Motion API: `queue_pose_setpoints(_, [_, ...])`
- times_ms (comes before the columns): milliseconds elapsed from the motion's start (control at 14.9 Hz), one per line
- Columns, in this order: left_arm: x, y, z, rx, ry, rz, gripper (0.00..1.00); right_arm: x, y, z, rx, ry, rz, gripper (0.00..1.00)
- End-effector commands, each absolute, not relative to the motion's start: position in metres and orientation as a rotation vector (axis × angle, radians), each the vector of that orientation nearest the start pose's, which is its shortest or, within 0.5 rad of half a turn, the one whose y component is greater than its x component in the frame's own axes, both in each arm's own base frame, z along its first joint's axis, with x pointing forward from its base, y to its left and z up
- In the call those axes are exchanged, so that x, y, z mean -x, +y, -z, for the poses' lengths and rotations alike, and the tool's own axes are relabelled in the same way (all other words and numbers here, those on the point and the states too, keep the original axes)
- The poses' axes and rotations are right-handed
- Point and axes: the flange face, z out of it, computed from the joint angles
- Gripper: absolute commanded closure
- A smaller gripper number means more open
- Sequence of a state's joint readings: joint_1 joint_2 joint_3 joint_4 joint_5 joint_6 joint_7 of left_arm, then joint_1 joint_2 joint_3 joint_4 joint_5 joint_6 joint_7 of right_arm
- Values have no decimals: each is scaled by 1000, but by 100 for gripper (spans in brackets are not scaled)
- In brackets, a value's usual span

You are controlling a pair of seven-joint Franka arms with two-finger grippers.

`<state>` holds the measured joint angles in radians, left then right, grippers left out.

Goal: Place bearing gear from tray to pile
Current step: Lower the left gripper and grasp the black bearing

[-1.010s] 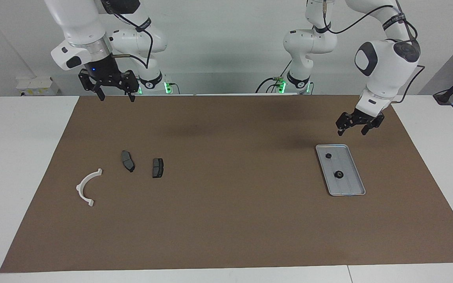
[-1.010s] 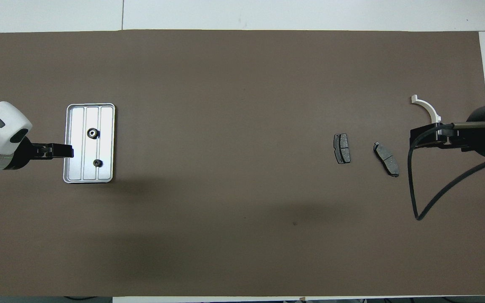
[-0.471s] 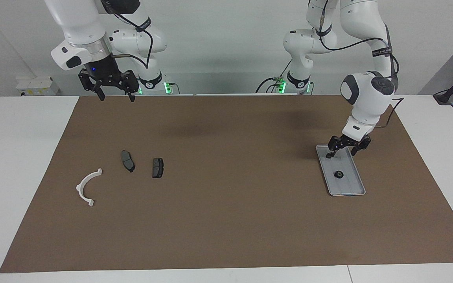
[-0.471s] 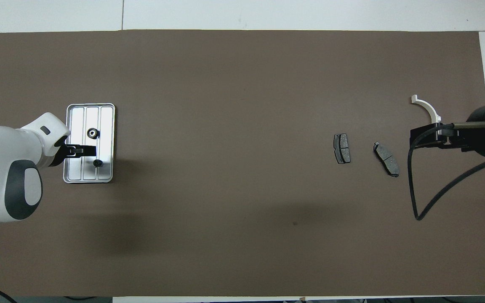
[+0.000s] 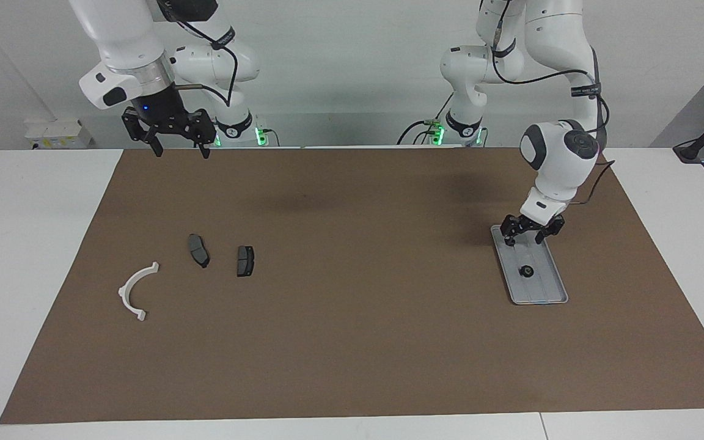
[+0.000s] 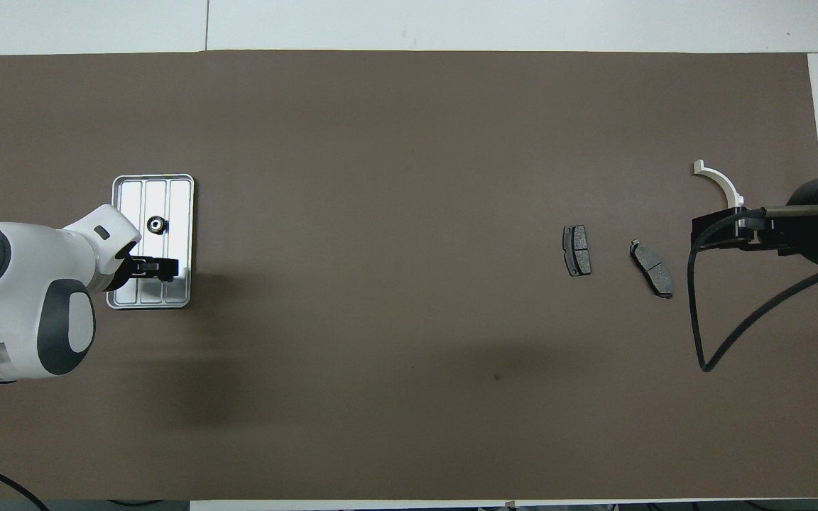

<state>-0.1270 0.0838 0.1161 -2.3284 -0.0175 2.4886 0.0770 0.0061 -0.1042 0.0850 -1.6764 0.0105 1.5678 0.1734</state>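
Observation:
The silver tray (image 5: 552, 282) (image 6: 125, 206) lies toward the left arm's end of the table. One bearing gear (image 5: 527, 271) (image 6: 157, 225) shows on it. My left gripper (image 5: 524, 238) (image 6: 159, 269) is open, low over the tray's end nearer the robots, and hides the tray there. I cannot tell what it touches. The pile lies toward the right arm's end: a white half-ring bracket (image 5: 123, 291) (image 6: 721, 179) and two dark brake pads (image 5: 198, 250) (image 5: 245, 261) (image 6: 576, 250) (image 6: 652, 268). My right gripper (image 5: 181, 153) (image 6: 718, 233) waits open, high above the mat.
A brown mat (image 5: 352, 342) (image 6: 380, 177) covers most of the white table (image 5: 34, 244). A black cable (image 6: 700, 341) loops from the right arm over the mat near the pile.
My left gripper has come almost straight down over the tray's end nearer the robots, covering a second gear there. The right arm has not moved.

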Motion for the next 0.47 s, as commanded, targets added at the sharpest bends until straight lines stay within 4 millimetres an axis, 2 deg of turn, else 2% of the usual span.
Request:
queue_pose_setpoints(0, [-512,-16,-306,3139,108,131,12,-516,48,-633,3133,147,3,0])
queue_pose_setpoints(202, [-511,-18,-304,3140,111,122,13,-516,48,-633,3131,147,5,0])
queue_pose_setpoints(404, [-510,-17,-302,3139,111,119,24,-515,47,-634,3131,147,7,0])
